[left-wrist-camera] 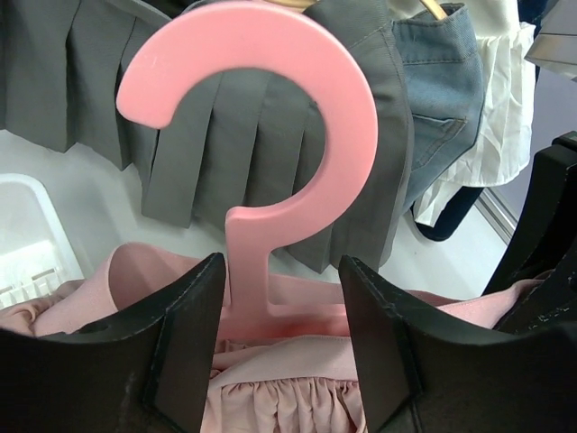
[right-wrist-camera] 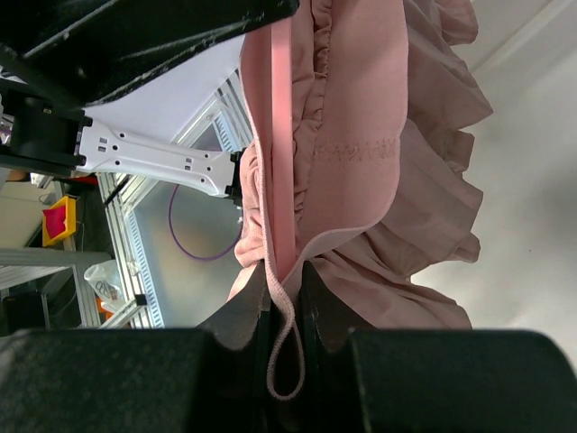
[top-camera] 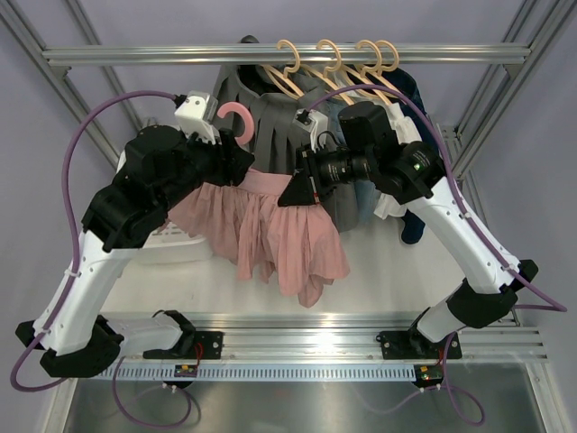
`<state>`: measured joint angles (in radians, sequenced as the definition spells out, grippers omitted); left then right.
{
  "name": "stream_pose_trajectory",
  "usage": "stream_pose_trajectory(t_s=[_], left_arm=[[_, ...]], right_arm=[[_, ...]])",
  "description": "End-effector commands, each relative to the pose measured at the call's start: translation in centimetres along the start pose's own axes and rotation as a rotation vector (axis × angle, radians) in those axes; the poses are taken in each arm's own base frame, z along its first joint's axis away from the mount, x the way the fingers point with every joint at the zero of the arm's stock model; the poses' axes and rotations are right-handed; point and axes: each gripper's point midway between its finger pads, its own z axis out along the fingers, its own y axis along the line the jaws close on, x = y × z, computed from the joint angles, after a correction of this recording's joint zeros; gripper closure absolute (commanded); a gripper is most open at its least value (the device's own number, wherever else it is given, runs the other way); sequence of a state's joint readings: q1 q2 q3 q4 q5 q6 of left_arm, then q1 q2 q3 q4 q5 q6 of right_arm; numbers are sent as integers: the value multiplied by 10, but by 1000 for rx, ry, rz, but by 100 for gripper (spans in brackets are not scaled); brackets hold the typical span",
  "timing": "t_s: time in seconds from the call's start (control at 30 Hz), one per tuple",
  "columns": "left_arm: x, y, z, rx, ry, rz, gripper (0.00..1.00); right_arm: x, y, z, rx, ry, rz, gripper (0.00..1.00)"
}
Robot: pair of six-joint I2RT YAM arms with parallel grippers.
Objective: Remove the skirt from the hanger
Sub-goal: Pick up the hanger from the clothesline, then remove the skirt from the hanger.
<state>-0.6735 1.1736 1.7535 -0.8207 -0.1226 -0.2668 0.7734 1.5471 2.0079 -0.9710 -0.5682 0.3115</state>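
Closest in, the left arm (top-camera: 90, 262) and right arm (top-camera: 469, 234) rise from their bases at the near edge of the white worktop (top-camera: 397, 271) and lean in toward each other above it. Between them hangs the pink skirt (top-camera: 270, 225), clear of the worktop's surface as far as the overhead view shows, its gathered waistband stretched along the bar of a pink hanger (left-wrist-camera: 347, 117) and its ruffled hem drooping toward the near side. At the skirt's right end, the right end effector (right-wrist-camera: 284, 275) is narrowed to a pinch on the waistband edge where it meets the hanger's bar; a thin fabric loop dangles between its fingers (right-wrist-camera: 315, 302). At the skirt's upper left, the left end effector (left-wrist-camera: 279, 266) stands partly wide, one finger on each side of the hanger's neck just above the waistband, with a visible gap on the right side and the left finger very close to the plastic; it grips nothing. A white basket (top-camera: 176, 242) sits on the worktop under the left arm, partly hidden by it. Farther back, a grey pleated garment (top-camera: 270, 108) hangs behind the hanger's hook, with a denim piece (left-wrist-camera: 442, 99) and a white frilled one (left-wrist-camera: 478, 153) beside it. Farthest, several wooden hangers (top-camera: 334, 59) hook over the metal rail (top-camera: 135, 56).
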Motion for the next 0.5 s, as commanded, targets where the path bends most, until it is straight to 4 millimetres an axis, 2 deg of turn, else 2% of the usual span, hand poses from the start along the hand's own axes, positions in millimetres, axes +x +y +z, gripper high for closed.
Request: stream_pose_trajectory(t_s=[0.0, 0.17, 0.2, 0.27, 0.3, 0.37, 0.47], left_arm=[[-16, -1, 0, -9, -53, 12, 46], [-11, 0, 4, -26, -36, 23, 58], [-11, 1, 4, -32, -33, 25, 67], [-9, 3, 7, -44, -23, 34, 78], [-7, 4, 8, -50, -17, 40, 89], [-6, 5, 12, -58, -6, 52, 98], [-5, 2, 15, -45, -1, 57, 100]], right_arm=[[-20, 32, -21, -84, -100, -69, 100], [-21, 34, -24, -89, -111, -72, 100], [-21, 35, -25, -90, -112, -72, 100], [-21, 38, -27, -101, -115, -78, 100], [-22, 39, -28, -105, -116, -77, 100], [-20, 40, -30, -106, -112, -79, 100], [-21, 41, -31, -102, -112, -90, 100]])
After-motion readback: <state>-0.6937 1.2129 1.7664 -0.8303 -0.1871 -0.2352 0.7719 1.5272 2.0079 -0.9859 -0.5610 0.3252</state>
